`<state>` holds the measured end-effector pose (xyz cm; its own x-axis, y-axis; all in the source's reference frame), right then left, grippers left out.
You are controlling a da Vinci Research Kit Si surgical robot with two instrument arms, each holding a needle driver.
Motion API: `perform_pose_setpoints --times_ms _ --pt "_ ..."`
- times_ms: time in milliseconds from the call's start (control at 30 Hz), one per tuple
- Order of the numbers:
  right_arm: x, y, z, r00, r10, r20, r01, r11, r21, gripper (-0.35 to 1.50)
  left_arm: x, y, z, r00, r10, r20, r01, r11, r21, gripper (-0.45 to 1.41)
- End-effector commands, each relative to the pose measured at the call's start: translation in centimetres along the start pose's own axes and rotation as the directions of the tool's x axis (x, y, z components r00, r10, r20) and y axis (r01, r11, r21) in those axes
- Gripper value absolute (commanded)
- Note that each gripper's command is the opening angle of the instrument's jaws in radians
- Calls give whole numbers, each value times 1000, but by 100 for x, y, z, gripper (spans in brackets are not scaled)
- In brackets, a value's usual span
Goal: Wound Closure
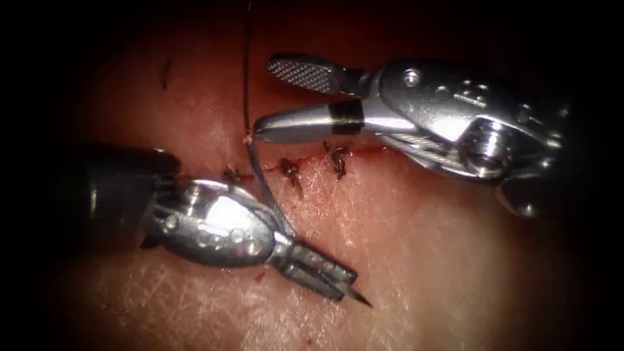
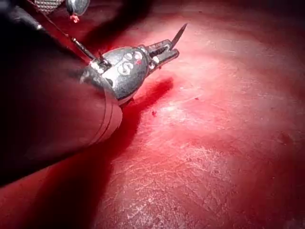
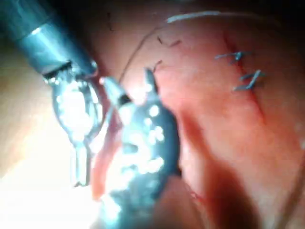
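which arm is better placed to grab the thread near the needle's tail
Right: the right tool has open, empty jaws beside the thread at the needle tail. The left tool is shut on the needle near its tip.

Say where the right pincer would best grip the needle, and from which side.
Probably the bare arc of the needle between the left pincer, shut near its point, and the thread end at the cut. Come from the endoscope view's right: the right pincer stands open there, and that arc lies unobstructed over the tissue.
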<state>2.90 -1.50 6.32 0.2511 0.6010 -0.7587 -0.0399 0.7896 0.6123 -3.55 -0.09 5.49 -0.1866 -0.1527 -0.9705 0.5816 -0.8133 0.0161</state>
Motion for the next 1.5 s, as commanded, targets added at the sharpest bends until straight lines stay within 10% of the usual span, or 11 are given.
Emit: perform_pose_setpoints --times_ms 33,400,567,800,900,1167,1500 --pt "-14 -1 14 1000 5 2 -5 1000 3 50 -5 -1 7 1000 -1 -1 1 1000 -1 -45" --pt "-33 4 25 1000 5 14 -5 1000 -5 33 -2 -2 9 1000 -2 3 2 1000 4 -45" --pt "-36 2 33 1000 19 13 -19 1000 5 -35 2 -2 14 1000 3 4 -3 1000 6 -45" --pt "-37 2 29 1000 23 20 -23 1000 5 -35 3 -3 14 1000 1 17 -2 1000 22 -45" --pt "-34 7 22 999 40 21 -40 999 -37 -35 6 -13 11 997 -64 53 60 995 79 46" --pt "-25 27 0 993 113 13 -108 975 -196 -35 22 -16 9 968 -228 102 203 957 207 84" --pt "-11 35 -30 904 386 -184 -425 854 -298 -35 20 -25 -3 967 -239 91 174 875 452 78"
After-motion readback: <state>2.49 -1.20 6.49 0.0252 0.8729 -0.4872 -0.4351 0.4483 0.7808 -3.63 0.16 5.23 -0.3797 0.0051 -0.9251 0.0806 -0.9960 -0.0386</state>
